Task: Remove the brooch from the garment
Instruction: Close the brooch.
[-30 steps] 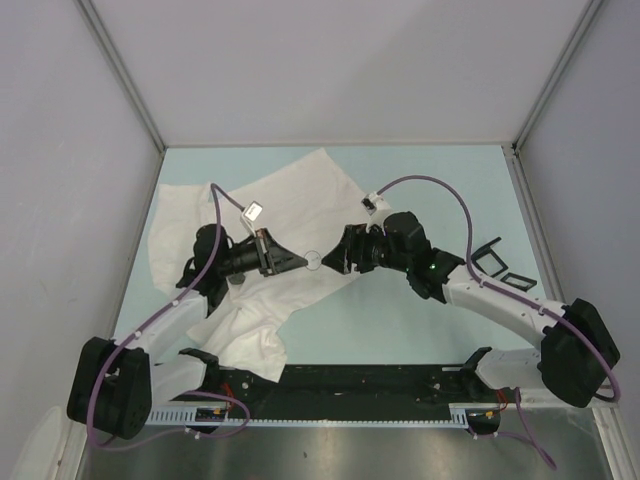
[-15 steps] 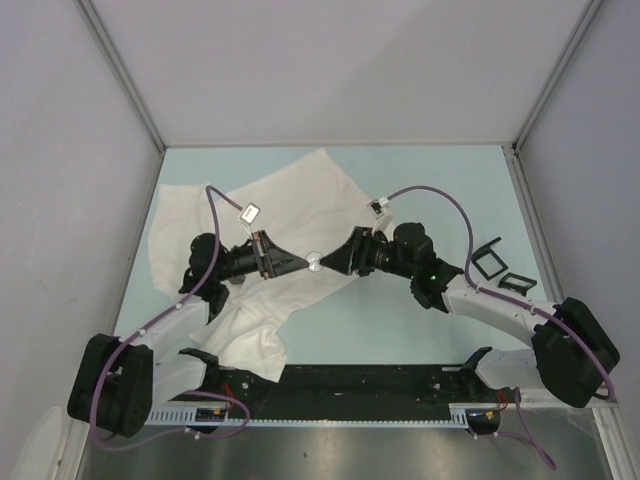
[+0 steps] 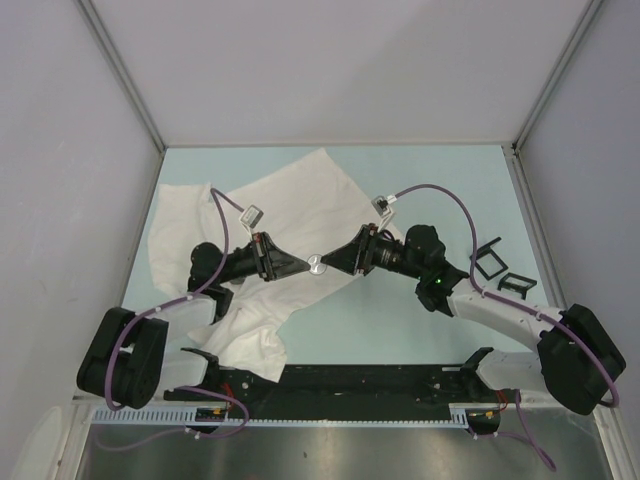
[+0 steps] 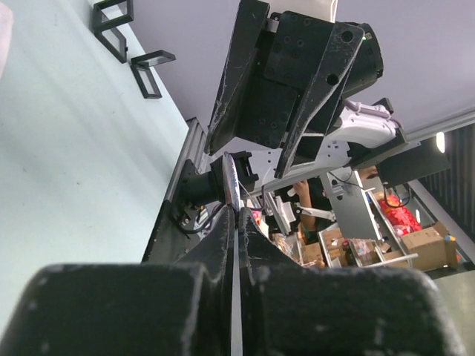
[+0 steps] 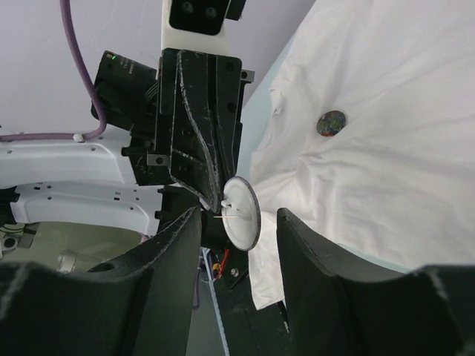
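The white garment [image 3: 290,200] lies spread on the left half of the table and also shows in the right wrist view [image 5: 386,148]. The brooch [image 3: 315,264] is a small round disc with a white back and a pin [image 5: 241,213]. My left gripper [image 3: 303,264] is shut on its edge and holds it off the cloth; in the left wrist view the disc [image 4: 231,182] stands edge-on between the tips [image 4: 237,216]. My right gripper [image 3: 336,262] is open, its fingers on either side of the disc [image 5: 237,215], not touching it.
A small dark round thing [image 5: 331,122] sits on the cloth. Two black frame-like stands [image 3: 490,262] [image 3: 515,282] are on the table at the right, also seen in the left wrist view [image 4: 111,22]. A black rail [image 3: 350,385] runs along the near edge.
My right gripper has risen a little, turned and partly closed beside the brooch. My left gripper has shifted slightly right, with the disc at its tips.
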`<state>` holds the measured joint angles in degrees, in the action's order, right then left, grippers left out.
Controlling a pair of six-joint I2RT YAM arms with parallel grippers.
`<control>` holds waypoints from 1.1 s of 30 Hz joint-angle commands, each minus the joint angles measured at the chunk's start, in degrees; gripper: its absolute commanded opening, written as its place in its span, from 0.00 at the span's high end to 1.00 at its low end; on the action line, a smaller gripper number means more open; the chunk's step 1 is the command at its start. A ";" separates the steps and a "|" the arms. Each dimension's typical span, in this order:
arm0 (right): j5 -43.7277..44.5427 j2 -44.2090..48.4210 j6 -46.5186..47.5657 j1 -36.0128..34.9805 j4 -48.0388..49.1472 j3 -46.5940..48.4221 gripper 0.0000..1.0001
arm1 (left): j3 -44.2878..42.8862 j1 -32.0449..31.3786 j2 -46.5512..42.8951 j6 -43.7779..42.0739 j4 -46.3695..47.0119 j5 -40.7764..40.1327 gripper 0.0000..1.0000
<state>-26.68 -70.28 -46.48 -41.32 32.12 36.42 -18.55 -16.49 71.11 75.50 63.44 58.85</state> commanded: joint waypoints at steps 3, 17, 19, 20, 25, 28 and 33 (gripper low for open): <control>-3.90 0.15 -0.37 0.28 5.15 -0.13 0.57 | 0.62 -0.38 0.96 4.30 11.18 0.83 1.00; -5.93 -2.49 -1.16 -0.08 8.75 -0.04 0.59 | 0.00 -0.91 0.78 4.39 10.39 0.65 1.00; -5.93 -2.84 -1.24 -0.16 9.10 -0.04 0.59 | 0.00 -1.00 0.78 4.39 10.39 0.56 1.00; -6.19 -3.28 -1.33 -0.25 9.71 -0.04 0.60 | 0.00 -1.00 0.87 4.39 10.30 0.65 1.00; -6.37 -3.46 -1.25 -0.25 10.07 -0.04 0.65 | 0.09 -1.09 0.70 4.30 10.04 0.48 0.99; -6.11 -3.46 -0.81 -0.43 9.28 -0.04 0.69 | 0.09 -1.17 0.35 4.39 9.69 0.30 1.00; -5.23 -3.72 0.60 -1.22 7.35 0.84 0.74 | -0.26 -1.44 -0.18 4.57 9.07 0.21 1.00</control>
<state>-32.14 -73.69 -47.64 -41.63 38.46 36.42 -18.09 -17.30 72.10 80.01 69.36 58.96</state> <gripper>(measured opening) 0.275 0.009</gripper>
